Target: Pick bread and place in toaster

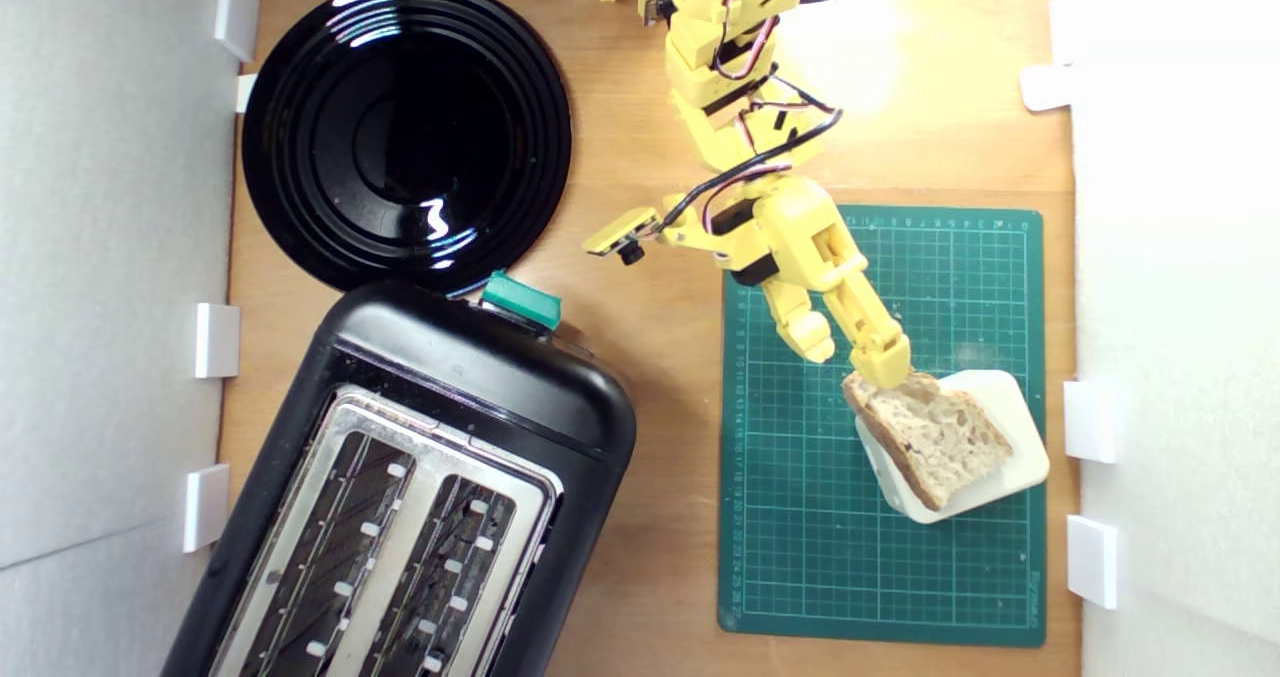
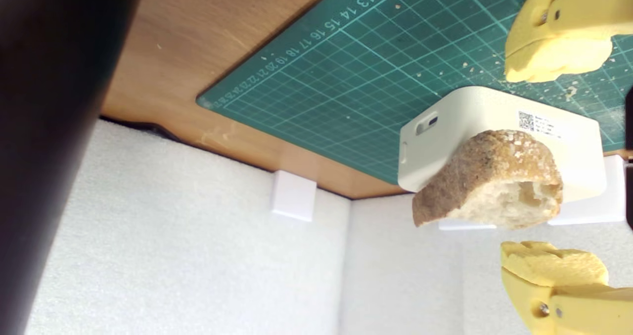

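gripper [image 2: 554,174] spread wide w/ the bread [image 1: 935,435] between its fingers, not pinched. bread's lying on the cream block [image 1: 1010,412], toaster [image 1: 420,497] well apart.

The exterior view looks straight down on the whole worktop [image 1: 660,377] from above. The wrist view sits low and close behind the fingers [image 2: 554,270]. Both share the green cutting mat [image 1: 800,517] corner.

We see bright, even light in both views. In the exterior view a strong glare washes out the desk [image 1: 900,47] at its far edge, and the black plate [image 1: 405,132] shows white reflections. In the wrist view a dark blurred shape [image 2: 44,127] is out of focus.
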`<action>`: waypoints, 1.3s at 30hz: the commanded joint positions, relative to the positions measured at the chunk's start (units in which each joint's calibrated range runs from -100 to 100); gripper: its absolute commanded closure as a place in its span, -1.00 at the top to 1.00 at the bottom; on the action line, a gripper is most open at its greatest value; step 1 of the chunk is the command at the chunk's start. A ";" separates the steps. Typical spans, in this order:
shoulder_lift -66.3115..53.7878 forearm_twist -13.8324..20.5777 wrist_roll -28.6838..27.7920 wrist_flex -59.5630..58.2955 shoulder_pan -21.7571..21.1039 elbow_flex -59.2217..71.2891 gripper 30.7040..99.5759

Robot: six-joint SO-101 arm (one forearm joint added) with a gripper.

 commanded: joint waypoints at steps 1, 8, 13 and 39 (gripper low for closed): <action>-0.47 -1.11 0.22 -1.35 -1.92 -3.25 0.96; 1.86 -3.83 0.33 1.30 -3.77 -7.52 0.96; 2.19 -3.83 0.33 1.81 -4.58 -9.06 0.96; 6.93 -6.74 2.68 8.04 -7.72 -18.32 0.96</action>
